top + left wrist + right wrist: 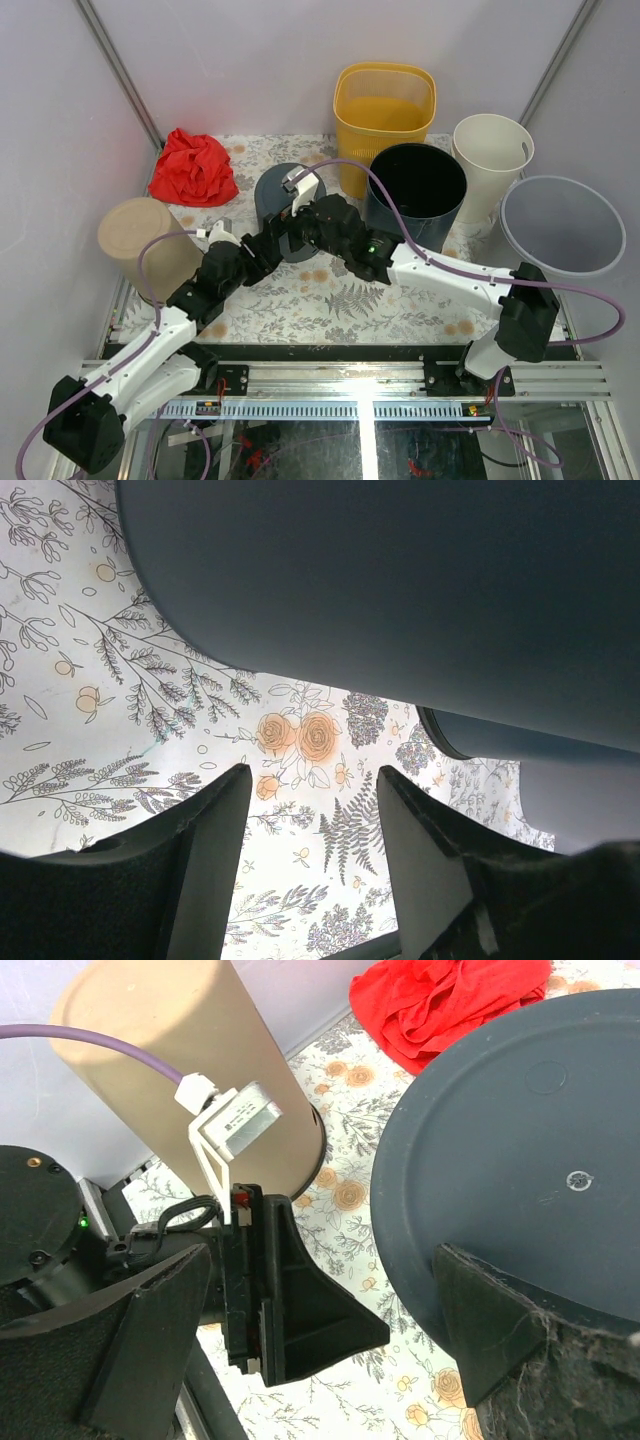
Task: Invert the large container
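Your left gripper [312,780] stood open, nothing between its fingers but floral worktop [300,300], with the grey bin [520,1140] looming just above. Your right gripper [318,1260] gaped wide too, one finger at the bin's base; touching or not, I couldn't tell. The bin sat toward the worktop's back edge, left of middle, base up. The flip looked done. Next call: back both arms off without nudging it.

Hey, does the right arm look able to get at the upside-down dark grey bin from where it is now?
Probably yes. The right arm sits right at the grey bin, jaws wide open beside its base. The left arm crowds in close alongside, so room is tight.
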Robot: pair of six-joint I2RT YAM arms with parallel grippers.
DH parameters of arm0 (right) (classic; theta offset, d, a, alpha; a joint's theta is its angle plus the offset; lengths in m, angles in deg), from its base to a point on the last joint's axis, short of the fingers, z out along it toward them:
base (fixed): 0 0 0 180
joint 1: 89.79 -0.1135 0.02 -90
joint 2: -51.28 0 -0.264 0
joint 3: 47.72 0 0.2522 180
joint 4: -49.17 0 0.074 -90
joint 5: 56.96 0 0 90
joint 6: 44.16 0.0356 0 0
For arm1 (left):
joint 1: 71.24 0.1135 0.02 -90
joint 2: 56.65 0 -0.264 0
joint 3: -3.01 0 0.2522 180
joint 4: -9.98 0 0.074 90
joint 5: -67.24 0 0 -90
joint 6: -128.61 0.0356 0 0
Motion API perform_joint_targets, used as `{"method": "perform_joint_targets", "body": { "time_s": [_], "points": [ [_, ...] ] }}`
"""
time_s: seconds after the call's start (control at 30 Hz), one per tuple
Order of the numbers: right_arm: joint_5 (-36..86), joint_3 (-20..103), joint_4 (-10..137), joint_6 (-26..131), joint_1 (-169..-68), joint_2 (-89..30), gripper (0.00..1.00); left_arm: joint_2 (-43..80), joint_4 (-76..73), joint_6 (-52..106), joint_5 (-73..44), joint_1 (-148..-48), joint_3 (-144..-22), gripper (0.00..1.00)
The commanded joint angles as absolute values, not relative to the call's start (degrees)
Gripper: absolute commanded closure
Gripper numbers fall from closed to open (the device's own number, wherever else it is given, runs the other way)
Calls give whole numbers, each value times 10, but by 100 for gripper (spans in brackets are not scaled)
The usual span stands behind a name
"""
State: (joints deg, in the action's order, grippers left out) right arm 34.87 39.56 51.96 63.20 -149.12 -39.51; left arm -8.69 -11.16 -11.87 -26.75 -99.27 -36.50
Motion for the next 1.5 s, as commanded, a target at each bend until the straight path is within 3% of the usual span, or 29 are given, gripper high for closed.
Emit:
{"method": "perform_joint_targets", "body": {
  "time_s": [0.0,0.63,0.93,1.23,1.47],
  "points": [
    [380,383,564,630,-1494,-370,1,-104,-104,-107,-281,-995,-374,47],
    [441,383,565,590,-1461,-291,1,-155,-167,-81,-301,-995,-405,47],
    [454,269,543,600,-1461,-218,1,-167,-168,-78,-305,-996,-409,47],
    [478,149,509,600,-1461,-104,1,-71,-62,-110,-300,-1018,-396,49],
    [484,98,493,602,-1461,-32,1,34,-30,-147,-387,-1054,-446,49]
  ]
}}
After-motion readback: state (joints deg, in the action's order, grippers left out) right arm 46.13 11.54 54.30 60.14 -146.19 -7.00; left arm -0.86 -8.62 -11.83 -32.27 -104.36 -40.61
